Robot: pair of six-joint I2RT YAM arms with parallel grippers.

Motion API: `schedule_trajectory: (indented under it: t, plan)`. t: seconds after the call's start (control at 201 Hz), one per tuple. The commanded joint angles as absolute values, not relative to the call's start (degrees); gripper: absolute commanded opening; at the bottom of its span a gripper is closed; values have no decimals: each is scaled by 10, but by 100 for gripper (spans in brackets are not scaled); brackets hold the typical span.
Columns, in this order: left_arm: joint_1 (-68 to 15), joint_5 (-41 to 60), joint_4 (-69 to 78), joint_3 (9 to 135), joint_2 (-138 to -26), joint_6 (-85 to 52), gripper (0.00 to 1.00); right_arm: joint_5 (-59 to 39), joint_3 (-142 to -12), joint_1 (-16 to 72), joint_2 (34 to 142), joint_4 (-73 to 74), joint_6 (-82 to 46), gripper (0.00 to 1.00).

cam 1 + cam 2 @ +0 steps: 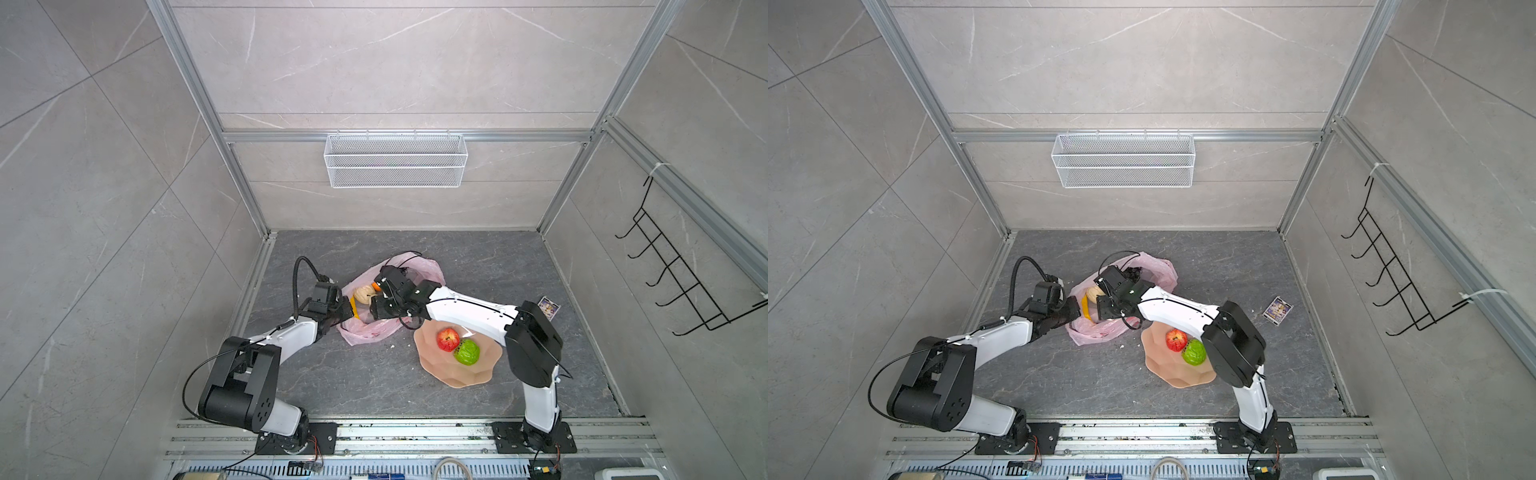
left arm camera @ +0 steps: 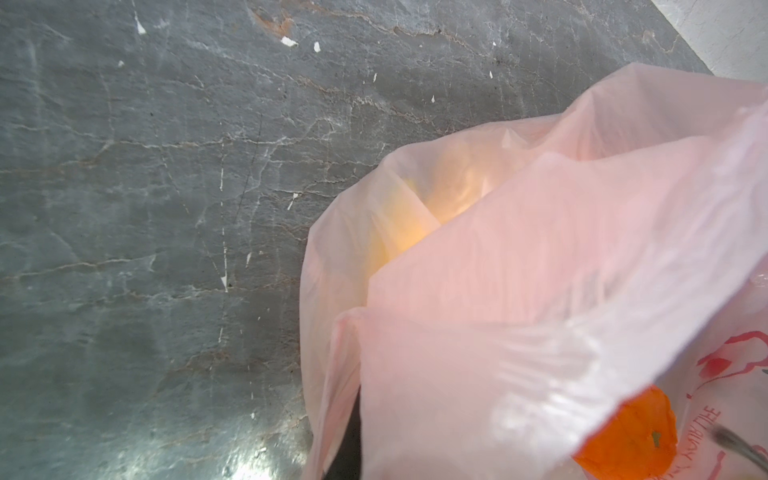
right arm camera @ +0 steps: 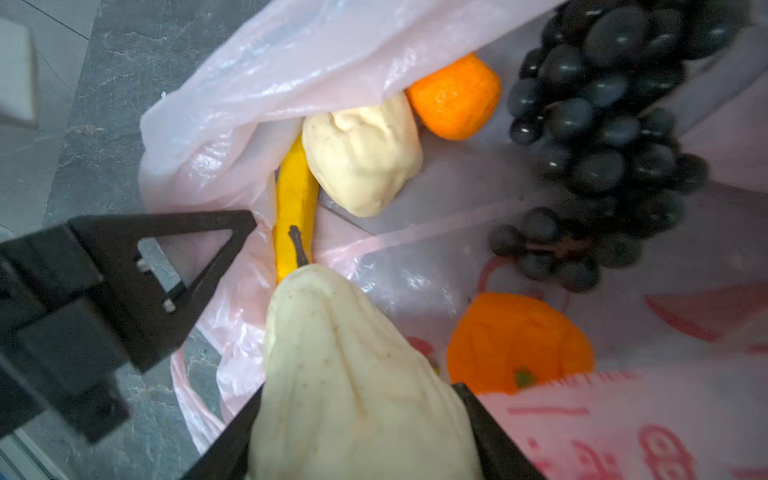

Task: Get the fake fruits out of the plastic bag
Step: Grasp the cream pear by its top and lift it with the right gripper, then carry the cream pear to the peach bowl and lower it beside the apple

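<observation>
The beige lumpy fruit (image 3: 332,324) sits clamped between the jaws of the right gripper (image 3: 359,392), inside the plastic bag (image 1: 370,330) beside the banana (image 3: 293,208). The left gripper (image 1: 345,311), jaws together, pinches the bag's rim. The next move is probably a clean lift toward the peach dish (image 1: 453,374).

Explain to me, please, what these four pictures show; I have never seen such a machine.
It is a robot: a left arm and a right arm over a grey table. Two pictures look down from above; two come from cameras on the wrists. The left gripper is shut on the edge of the pink plastic bag. The right gripper holds a beige fruit. In the bag lie a banana, an orange, another orange, grapes and a second beige fruit. A red apple and a green fruit lie on the peach dish.
</observation>
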State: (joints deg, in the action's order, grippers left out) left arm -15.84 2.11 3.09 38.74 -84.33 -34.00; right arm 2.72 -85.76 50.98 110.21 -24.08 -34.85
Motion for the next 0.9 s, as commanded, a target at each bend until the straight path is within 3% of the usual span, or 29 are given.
schedule_trajectory:
  t: [0.0, 0.468, 0.891]
  plan:
    - [-159, 25, 43, 395, -838, -332, 0, 60, -783, 510, 1009, -136, -363, 61]
    - [-160, 23, 42, 393, -835, -331, 0, 242, -520, 571, 734, -154, -507, 61]
    - [-159, 20, 41, 392, -831, -330, 0, 384, -421, 681, 615, -301, -684, 62]
